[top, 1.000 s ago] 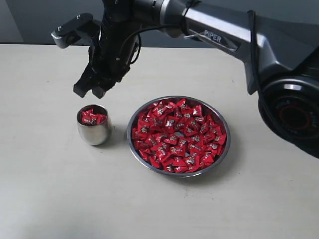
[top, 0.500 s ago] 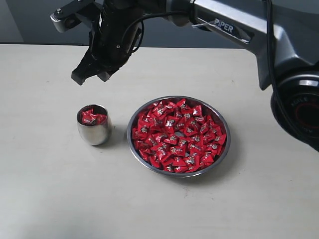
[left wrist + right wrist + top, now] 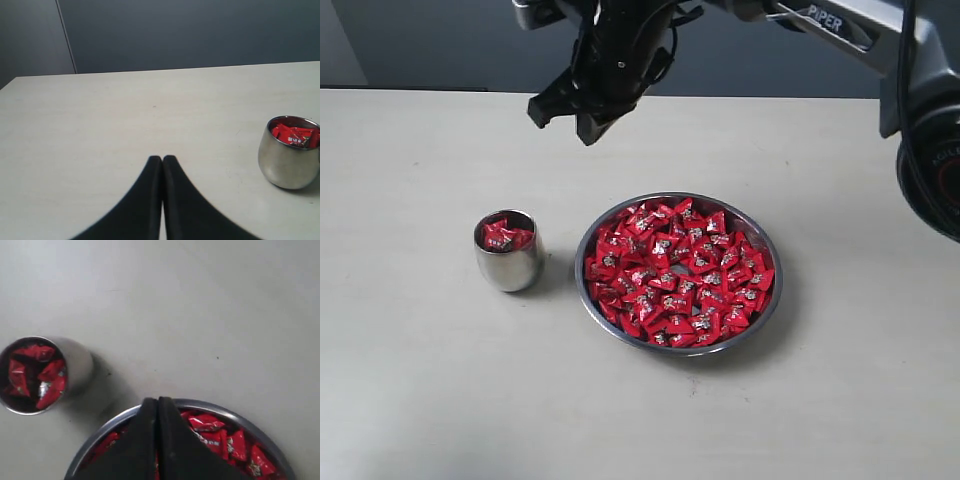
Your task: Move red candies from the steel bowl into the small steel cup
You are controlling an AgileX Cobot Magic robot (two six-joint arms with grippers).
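Right wrist view: the right end effector [image 3: 158,402], clenched empty with jaws pressed together, hangs high with the rim of the steel bowl [image 3: 776,288] under its tips. Beneath it the red candies [image 3: 678,270], in glossy wrappers with small silver marks, heap that shallow dish. A few more lie in the small steel cup [image 3: 508,268] off to its side on the bench [image 3: 420,380]. The left end effector [image 3: 162,161] is clenched too, with the cup near it.

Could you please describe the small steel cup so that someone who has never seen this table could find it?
On the pale table, find the wide steel bowl heaped with red candies. Just to its left in the exterior view, apart from it, stands the cup. It is far narrower, rounded, and holds only a few candies.
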